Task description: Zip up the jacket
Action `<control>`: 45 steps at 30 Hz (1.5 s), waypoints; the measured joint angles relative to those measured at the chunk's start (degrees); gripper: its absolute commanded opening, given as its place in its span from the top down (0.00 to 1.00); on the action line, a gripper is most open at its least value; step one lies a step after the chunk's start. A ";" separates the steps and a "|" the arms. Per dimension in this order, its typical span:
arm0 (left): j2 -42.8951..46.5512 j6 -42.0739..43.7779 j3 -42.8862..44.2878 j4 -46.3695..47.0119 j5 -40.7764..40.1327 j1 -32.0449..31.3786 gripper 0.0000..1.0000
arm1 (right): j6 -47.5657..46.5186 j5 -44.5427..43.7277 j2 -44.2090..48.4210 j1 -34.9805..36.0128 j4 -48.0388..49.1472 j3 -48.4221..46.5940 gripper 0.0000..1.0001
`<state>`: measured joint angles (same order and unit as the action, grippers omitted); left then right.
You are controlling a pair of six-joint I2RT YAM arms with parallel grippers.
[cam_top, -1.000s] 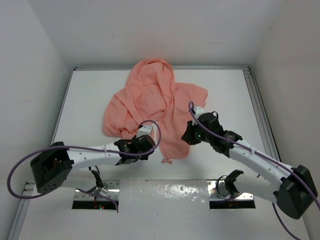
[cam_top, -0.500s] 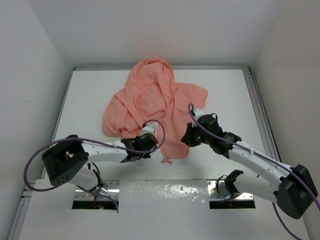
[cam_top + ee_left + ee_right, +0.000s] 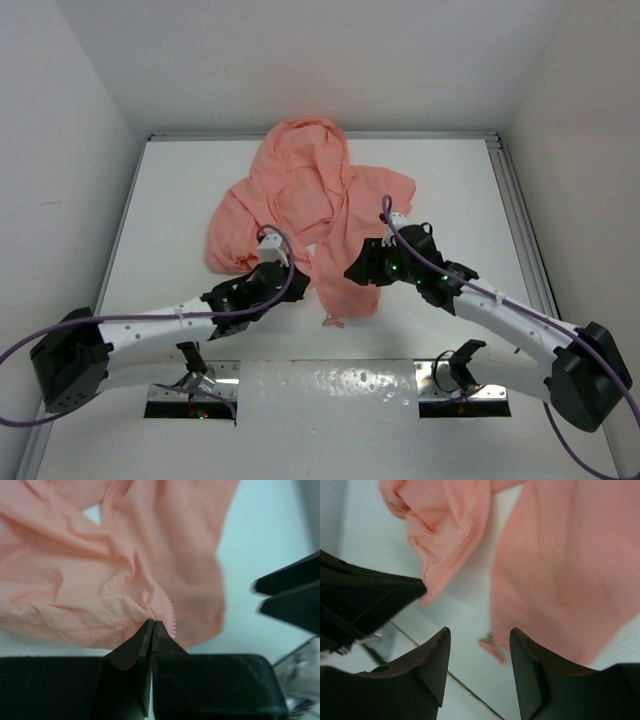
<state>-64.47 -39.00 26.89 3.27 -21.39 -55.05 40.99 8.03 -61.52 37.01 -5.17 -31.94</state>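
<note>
- Left hand (image 3: 153,624) has moved up; right hand (image 3: 479,636) has slid left over the salmon-pink thin-fabric hooded jacket (image 3: 300,195).
- Left hand: clamped on the jacket's zipper edge.
- Right hand: fingers apart, above the other front panel, holding nothing.
- Jacket lies rumpled, unzipped, mid white counter (image 3: 170,220), hood toward the far wall.

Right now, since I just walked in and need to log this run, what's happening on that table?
Two robot arms are working on a salmon-pink jacket lying unzipped on the white table. The left gripper is shut on one front edge by the zipper teeth. The right gripper hovers open over the other front panel's lower corner.
</note>
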 measured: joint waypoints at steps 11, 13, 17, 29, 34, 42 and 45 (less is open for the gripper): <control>5.86 -11.65 -8.31 22.45 2.10 1.62 1.00 | 23.96 7.32 -5.25 0.61 25.40 2.49 0.56; 6.29 -12.52 -9.66 24.46 2.80 1.64 1.00 | 27.67 8.74 -7.06 0.68 29.03 3.39 0.58; 8.46 -13.09 -12.39 27.61 3.23 1.66 1.00 | 31.61 8.96 -8.33 0.92 31.80 5.16 0.62; 9.81 -13.07 -16.11 37.20 3.06 1.77 1.00 | 38.40 9.03 -11.15 3.02 37.40 6.97 0.71; 8.79 -12.37 -16.11 39.47 3.67 1.77 1.00 | 40.83 9.18 -13.22 3.28 41.38 7.04 0.80; 8.70 -12.26 -16.33 40.61 4.61 1.79 1.00 | 41.99 8.46 -13.64 3.85 47.45 8.26 1.00; 8.96 -12.04 -16.50 40.65 5.16 1.81 0.82 | 41.07 8.50 -15.02 3.93 50.16 8.35 1.00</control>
<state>-55.51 -51.05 10.39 43.92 -16.23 -53.23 82.06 16.53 -76.53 40.95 44.99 -23.59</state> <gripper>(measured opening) 0.057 0.009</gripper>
